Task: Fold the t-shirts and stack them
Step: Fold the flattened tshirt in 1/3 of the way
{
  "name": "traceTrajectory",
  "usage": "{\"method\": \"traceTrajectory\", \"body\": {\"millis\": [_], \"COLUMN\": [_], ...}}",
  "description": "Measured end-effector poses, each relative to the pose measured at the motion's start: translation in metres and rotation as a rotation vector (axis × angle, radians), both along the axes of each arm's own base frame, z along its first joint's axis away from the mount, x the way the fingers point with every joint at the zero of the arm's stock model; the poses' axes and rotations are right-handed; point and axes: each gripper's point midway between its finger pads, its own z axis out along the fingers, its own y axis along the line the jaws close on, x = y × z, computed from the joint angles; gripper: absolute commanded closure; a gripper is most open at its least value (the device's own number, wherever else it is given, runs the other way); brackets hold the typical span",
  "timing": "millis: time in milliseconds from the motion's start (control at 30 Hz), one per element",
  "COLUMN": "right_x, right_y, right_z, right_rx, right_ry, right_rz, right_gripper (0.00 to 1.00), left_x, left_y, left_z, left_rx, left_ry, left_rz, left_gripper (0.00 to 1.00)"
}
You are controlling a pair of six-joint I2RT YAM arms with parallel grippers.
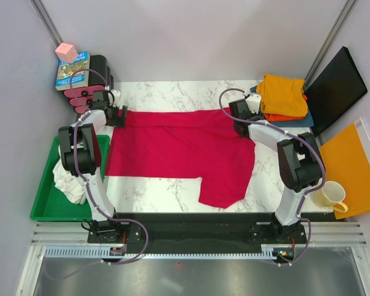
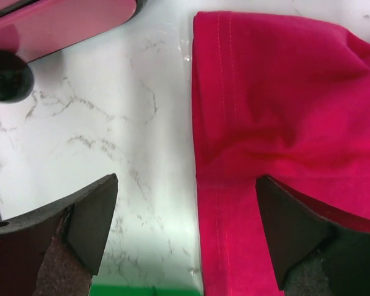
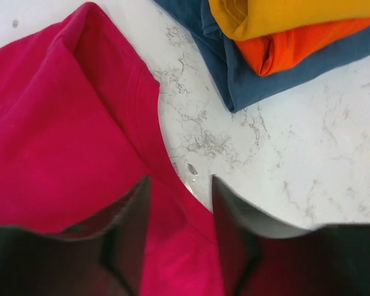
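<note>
A crimson-red t-shirt (image 1: 179,154) lies spread flat on the marble table (image 1: 166,95), with one sleeve hanging toward the front edge. My left gripper (image 1: 118,116) sits at the shirt's back left corner. In the left wrist view it (image 2: 188,228) stands wide open, the stitched hem of the red shirt (image 2: 283,92) lying between its fingers. My right gripper (image 1: 240,123) is at the back right corner. In the right wrist view it (image 3: 179,228) is open, and a fold of the red cloth (image 3: 61,123) lies loose in the gap. Folded yellow-orange (image 1: 282,91), orange (image 1: 282,117) and blue (image 1: 299,121) t-shirts are stacked at back right.
A green tray (image 1: 46,197) left of the table holds a crumpled white t-shirt (image 1: 71,179). Pink-and-black cases (image 1: 89,92), a book (image 1: 72,69) and a pink cube (image 1: 66,52) stand at back left. A black panel (image 1: 336,89), a flat orange board (image 1: 351,166) and a cream mug (image 1: 330,194) are on the right.
</note>
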Motion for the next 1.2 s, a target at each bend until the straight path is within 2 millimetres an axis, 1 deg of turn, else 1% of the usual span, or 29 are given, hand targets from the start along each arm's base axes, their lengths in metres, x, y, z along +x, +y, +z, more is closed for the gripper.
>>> {"method": "traceTrajectory", "body": {"millis": [67,100,167,233,300,333,400,433,467,500,533,567,633,667,700,733,767,800,833,867,933,1000,1200], "right_x": [0.001,0.001,0.005,0.017,0.031,0.035,0.048,0.053,0.057,0.06,0.061,0.06,0.056,0.053,0.047,0.043,0.037,0.034,0.03,0.028,0.022,0.014,-0.008], "right_y": [0.002,0.003,0.006,0.012,0.021,0.025,0.037,0.042,0.048,0.051,0.057,0.061,0.07,0.074,0.081,0.087,0.095,0.099,0.108,0.114,0.125,0.132,0.147], "right_z": [0.007,0.012,0.031,0.054,0.077,0.085,0.099,0.1,0.097,0.093,0.084,0.074,0.052,0.045,0.035,0.031,0.026,0.024,0.022,0.02,0.016,0.01,-0.011], "right_rx": [0.011,0.015,0.027,0.046,0.075,0.087,0.122,0.132,0.142,0.144,0.148,0.15,0.14,0.134,0.123,0.116,0.108,0.105,0.103,0.109,0.112,0.109,0.091], "right_ry": [-0.013,-0.022,-0.052,-0.098,-0.147,-0.163,-0.192,-0.194,-0.188,-0.177,-0.157,-0.131,-0.077,-0.053,-0.024,-0.009,0.009,0.016,0.026,0.029,0.042,0.06,0.117], "right_rz": [0.011,0.016,0.035,0.051,0.081,0.096,0.135,0.157,0.175,0.191,0.209,0.22,0.247,0.263,0.287,0.303,0.329,0.341,0.37,0.384,0.418,0.444,0.492], "right_gripper": [0.24,0.2,0.19,0.2,0.26,0.3,0.6,0.74,1.0,1.0,1.0,1.0,1.0,1.0,0.98,0.95,0.85,0.8,0.76,0.69,0.65,0.64,0.63], "left_x": [-0.006,-0.006,-0.003,0.0,0.011,0.016,0.028,0.033,0.039,0.044,0.05,0.053,0.054,0.051,0.048,0.044,0.039,0.034,0.03,0.027,0.024,0.024,0.021], "left_y": [-0.003,-0.004,-0.009,-0.014,-0.022,-0.024,-0.032,-0.038,-0.046,-0.053,-0.062,-0.073,-0.091,-0.099,-0.107,-0.113,-0.116,-0.116,-0.116,-0.114,-0.111,-0.109,-0.109], "left_z": [0.009,0.016,0.035,0.054,0.081,0.089,0.107,0.113,0.115,0.116,0.114,0.107,0.084,0.07,0.056,0.043,0.032,0.024,0.018,0.015,0.013,0.013,0.011], "left_rx": [-0.016,-0.027,-0.048,-0.07,-0.101,-0.109,-0.12,-0.121,-0.123,-0.125,-0.126,-0.129,-0.14,-0.146,-0.153,-0.16,-0.169,-0.174,-0.177,-0.179,-0.183,-0.186,-0.191], "left_ry": [-0.007,-0.02,-0.062,-0.107,-0.17,-0.192,-0.233,-0.248,-0.255,-0.258,-0.256,-0.242,-0.191,-0.155,-0.116,-0.08,-0.048,-0.02,0.001,0.014,0.028,0.028,0.041], "left_rz": [-0.008,-0.014,-0.023,-0.03,-0.045,-0.05,-0.067,-0.081,-0.097,-0.111,-0.129,-0.147,-0.175,-0.186,-0.197,-0.206,-0.211,-0.212,-0.208,-0.206,-0.199,-0.194,-0.189], "left_gripper": [0.01,0.01,0.0,0.01,0.01,0.04,0.07,0.11,0.14,0.17,0.24,0.26,0.32,0.33,0.34,0.34,0.34,0.33,0.32,0.32,0.32,0.32,0.32]}}
